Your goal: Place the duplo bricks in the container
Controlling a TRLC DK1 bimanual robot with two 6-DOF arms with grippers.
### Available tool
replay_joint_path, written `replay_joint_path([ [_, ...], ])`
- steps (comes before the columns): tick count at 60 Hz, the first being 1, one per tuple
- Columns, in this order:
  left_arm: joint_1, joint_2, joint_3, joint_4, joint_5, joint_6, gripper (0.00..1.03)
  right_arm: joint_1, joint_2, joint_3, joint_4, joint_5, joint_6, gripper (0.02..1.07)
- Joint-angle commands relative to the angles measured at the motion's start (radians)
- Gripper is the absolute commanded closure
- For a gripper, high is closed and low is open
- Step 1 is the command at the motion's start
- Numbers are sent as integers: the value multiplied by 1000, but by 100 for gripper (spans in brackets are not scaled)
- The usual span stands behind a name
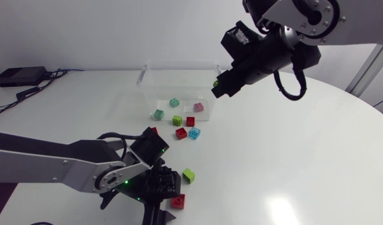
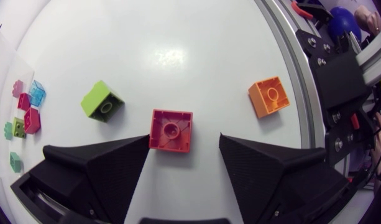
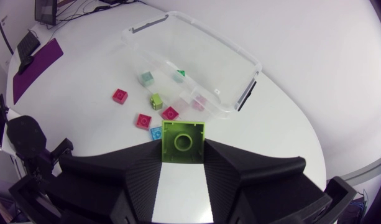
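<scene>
Brick in lime green (image 3: 183, 142) sits clamped between the right gripper's (image 1: 219, 87) fingers, aloft beside the clear container (image 1: 179, 62) — while the left gripper (image 2: 184, 142), fingers spread, straddles a red brick (image 2: 171, 130) on the white table (image 1: 291, 156).

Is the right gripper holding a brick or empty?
Holding one: right gripper is shut on a green brick, a finger against each side.

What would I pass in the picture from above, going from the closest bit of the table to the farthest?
lone red brick → lime green brick → light blue brick → clear container
</scene>
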Motion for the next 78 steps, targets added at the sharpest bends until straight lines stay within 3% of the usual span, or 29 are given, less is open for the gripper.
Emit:
replay_joint_path([
  [1,-16,28,-13,19,16,25,26,-13,46,50,10,4,-9,72],
  [8,-41,43,-24,50,22,21,29,-16,103,106,27,2,-5,72],
  [15,-42,69,-27,63,39,11,60,-30,178,185,45,-6,-6,72],
  [17,-38,71,-30,71,43,8,70,-33,201,206,50,-6,-6,72],
  [18,-36,72,-33,74,48,7,80,-34,216,220,56,-9,-5,72],
  [32,-24,11,-82,74,48,7,82,-56,334,323,87,-30,-6,72],
  [43,44,-124,-110,44,49,8,82,-70,417,407,94,-39,-9,72],
  [61,262,-354,-36,-118,79,70,82,-85,528,522,94,-50,-15,71],
  [76,407,-428,70,-159,134,83,82,-99,643,654,68,-58,-17,70],
  [78,423,-429,87,-159,140,82,82,-102,663,680,56,-58,-17,65],
])
